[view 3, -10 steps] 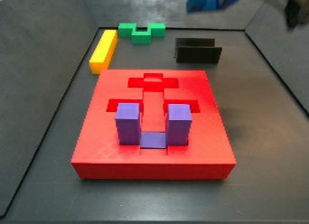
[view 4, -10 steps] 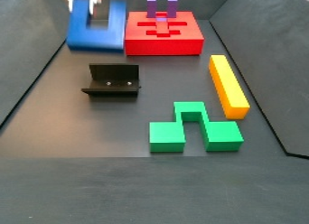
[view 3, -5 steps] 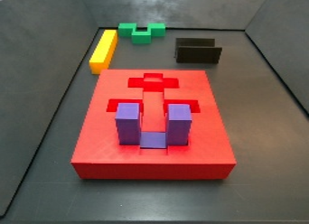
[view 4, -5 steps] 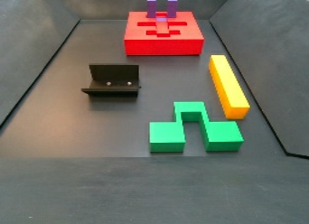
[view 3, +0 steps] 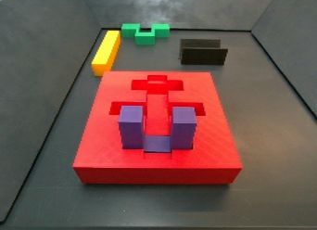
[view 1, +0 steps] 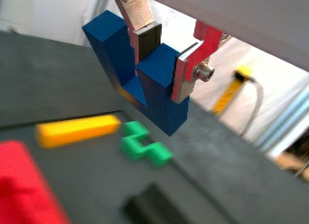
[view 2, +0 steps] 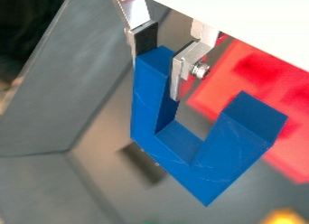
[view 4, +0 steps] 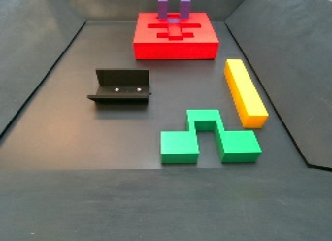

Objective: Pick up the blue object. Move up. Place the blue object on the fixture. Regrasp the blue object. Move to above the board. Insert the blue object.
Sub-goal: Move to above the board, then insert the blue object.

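The blue object (view 1: 143, 83) is a dark-blue U-shaped block that hangs from my gripper (view 1: 167, 60) high above the floor. It also shows in a wrist view (view 2: 200, 142). The gripper (view 2: 161, 56) is shut on one of its prongs, and the base and other prong hang free. Neither the gripper nor the blue object shows in the side views. The black fixture (view 3: 203, 52) stands empty on the floor and also shows in a side view (view 4: 120, 86). The red board (view 3: 111, 155) lies flat, also seen in a side view (view 4: 195, 49).
A purple U-shaped block (view 3: 155, 127) sits in a recess of the board. A yellow bar (view 4: 246, 89) and a green notched block (view 4: 208, 136) lie on the floor. Both also show below the gripper in a wrist view: the yellow bar (view 1: 79, 130), the green block (view 1: 145, 144). Dark walls ring the floor.
One second ago the gripper and the blue object showed at the upper edge of both side views. They have since moved up out of both views.
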{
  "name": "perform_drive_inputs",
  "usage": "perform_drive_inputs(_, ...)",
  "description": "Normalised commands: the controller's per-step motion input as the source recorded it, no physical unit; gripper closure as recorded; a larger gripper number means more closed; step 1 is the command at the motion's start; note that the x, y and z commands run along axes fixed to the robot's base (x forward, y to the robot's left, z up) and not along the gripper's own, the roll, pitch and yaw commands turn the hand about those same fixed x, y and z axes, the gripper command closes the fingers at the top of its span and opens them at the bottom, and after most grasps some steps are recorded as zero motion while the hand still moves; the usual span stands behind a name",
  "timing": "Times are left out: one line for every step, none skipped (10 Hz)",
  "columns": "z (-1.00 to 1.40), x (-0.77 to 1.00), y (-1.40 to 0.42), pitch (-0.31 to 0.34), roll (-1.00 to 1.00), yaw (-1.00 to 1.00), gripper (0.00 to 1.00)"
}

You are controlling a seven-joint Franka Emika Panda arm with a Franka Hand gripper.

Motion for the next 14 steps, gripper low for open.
perform_drive_inputs(0.19, -0.97, -0.86, 0.117, -1.00, -0.10, 1.00)
perform_drive_inputs(0.13, -0.70, -0.60, 0.120, -1.00, -0.10, 1.00)
perform_drive_inputs(0.06, -0.34, -0.27, 0.125, -1.00, -0.08, 1.00)
perform_drive_inputs(0.03, -0.21, -0.15, 0.119, -1.00, -0.07, 1.00)
perform_drive_inputs(0.03, -0.16, -0.08, 0.108, -1.00, -0.06, 1.00)
perform_drive_inputs(0.02, -0.12, -0.03, 0.085, -1.00, -0.05, 1.00)
perform_drive_inputs(0.01, -0.09, 0.02, 0.037, -0.74, -0.03, 1.00)
perform_drive_inputs(0.01, -0.08, 0.02, 0.004, -0.52, -0.02, 1.00)
perform_drive_inputs(0.00, -0.06, 0.01, -0.013, -0.36, -0.01, 1.00)
perform_drive_inputs(0.00, -0.05, 0.02, -0.018, -0.24, -0.01, 1.00)
perform_drive_inputs(-0.18, 0.21, 0.00, -0.017, -0.13, -0.04, 1.00)
perform_drive_inputs(-0.29, 0.40, 0.00, -0.153, -0.21, -0.08, 1.00)
perform_drive_inputs(-0.29, 0.53, 0.11, -0.163, -0.21, -0.02, 1.00)
perform_drive_inputs(-0.28, 0.71, 0.37, -0.190, -0.25, 0.00, 1.00)
